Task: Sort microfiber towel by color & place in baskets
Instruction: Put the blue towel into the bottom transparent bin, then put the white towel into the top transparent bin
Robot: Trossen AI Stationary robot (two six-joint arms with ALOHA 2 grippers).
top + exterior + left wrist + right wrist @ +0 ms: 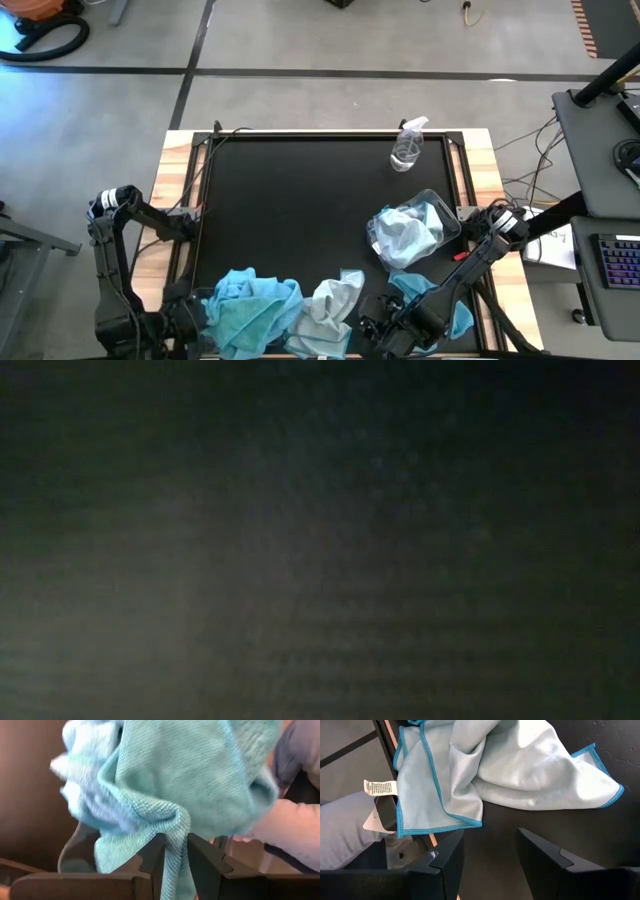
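Pinching a fold of teal towel, left gripper works the front-left heap. Right gripper, spread, hovers beside pale towel. 1 basket holds pale cloths. Soft, light, limp: grasp bunched folds.

Most of the black table lies open; a spray bottle stands at the far right, a filled basket mid-right, and towels crowd the near edge.
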